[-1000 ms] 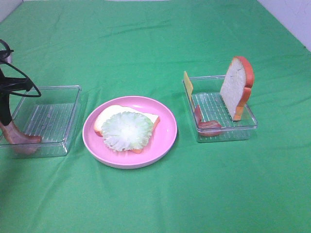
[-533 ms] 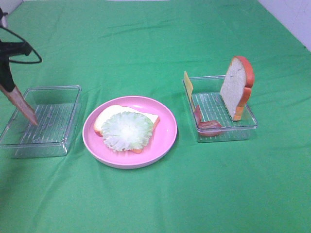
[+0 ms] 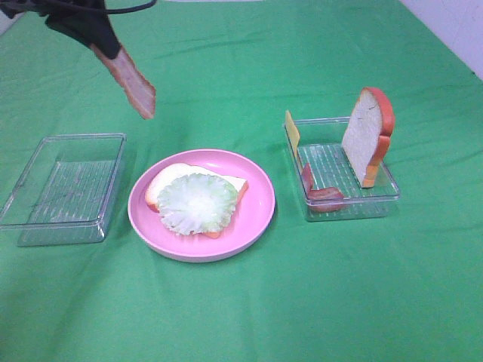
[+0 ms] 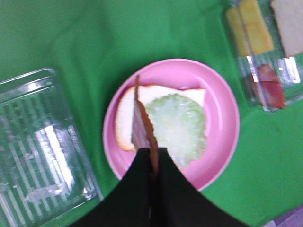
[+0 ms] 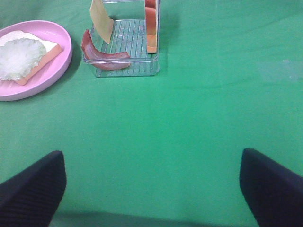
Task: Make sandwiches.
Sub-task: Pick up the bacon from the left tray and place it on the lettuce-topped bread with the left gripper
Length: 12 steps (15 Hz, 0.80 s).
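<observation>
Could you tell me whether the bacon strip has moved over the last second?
Yes: the bacon strip has risen out of the left tray, toward the pink plate.

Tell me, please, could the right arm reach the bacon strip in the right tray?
Probably yes: the right gripper is open, only bare cloth lies between it and the tray, whose bacon strip lies uncovered.

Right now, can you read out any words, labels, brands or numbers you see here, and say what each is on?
None: there is no text to read in any view.
No writing shows on the plate, left tray, right tray, cloth, lettuce, upright bread or held bacon.
</observation>
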Available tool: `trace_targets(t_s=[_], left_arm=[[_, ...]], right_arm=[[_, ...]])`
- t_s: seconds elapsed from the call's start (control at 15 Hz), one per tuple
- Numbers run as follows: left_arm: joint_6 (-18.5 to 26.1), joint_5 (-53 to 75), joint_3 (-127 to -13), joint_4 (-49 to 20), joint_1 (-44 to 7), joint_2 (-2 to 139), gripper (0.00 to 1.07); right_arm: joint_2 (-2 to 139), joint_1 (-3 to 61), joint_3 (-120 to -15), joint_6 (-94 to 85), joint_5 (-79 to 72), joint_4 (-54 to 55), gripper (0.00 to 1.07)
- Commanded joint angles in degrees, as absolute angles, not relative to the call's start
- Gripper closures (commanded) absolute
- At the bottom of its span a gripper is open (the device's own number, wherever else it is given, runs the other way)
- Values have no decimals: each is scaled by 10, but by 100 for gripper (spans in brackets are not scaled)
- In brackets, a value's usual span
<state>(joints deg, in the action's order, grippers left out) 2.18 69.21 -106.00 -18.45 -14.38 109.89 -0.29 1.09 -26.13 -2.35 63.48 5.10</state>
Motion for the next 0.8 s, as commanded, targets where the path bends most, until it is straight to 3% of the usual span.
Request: trace_targets(t_s=[0.07, 0.2, 0.4, 0.8], left_arm=[[83, 681, -1062, -313, -191, 1122, 107], [121, 692, -1062, -398, -203, 1152, 107], [166, 735, -1062, -465, -206, 1206, 107], [175, 758, -1062, -445, -206, 1306, 107]], right_arm=[[-17, 7, -260, -22, 630, 56, 12], [-17, 7, -260, -22, 630, 56, 12], [-17, 7, -260, -22, 630, 56, 12], [-17, 7, -260, -22, 630, 56, 12]])
